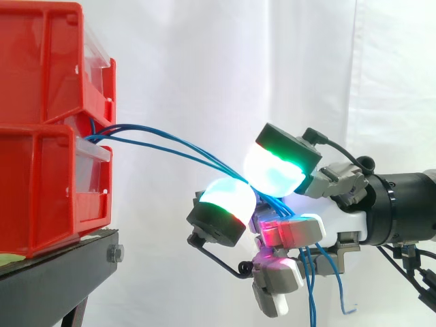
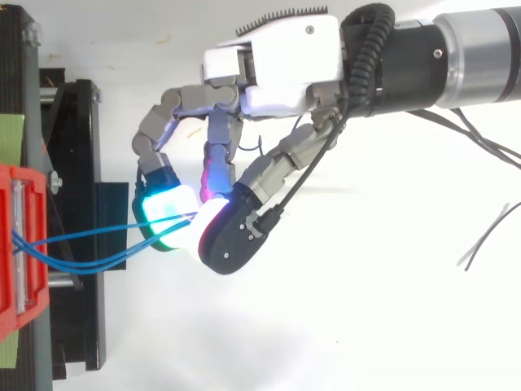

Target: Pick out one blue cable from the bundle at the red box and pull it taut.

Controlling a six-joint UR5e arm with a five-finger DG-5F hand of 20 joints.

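Robot hand closed, pinching the blue cables between its glowing pads. In the side view the cables sag away toward ten o'clock to the red box; tautening likely means drawing back toward three o'clock.

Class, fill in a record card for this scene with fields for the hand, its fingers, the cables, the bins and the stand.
Hand: robot hand, reaching in from the right in the side view
Fingers: glowing-padded fingers pinched on the cables
Cables: several thin blue cables, curving slack from bins to hand, ends hanging below it
Bins: two stacked red plastic bins
Stand: black metal stand under the bins
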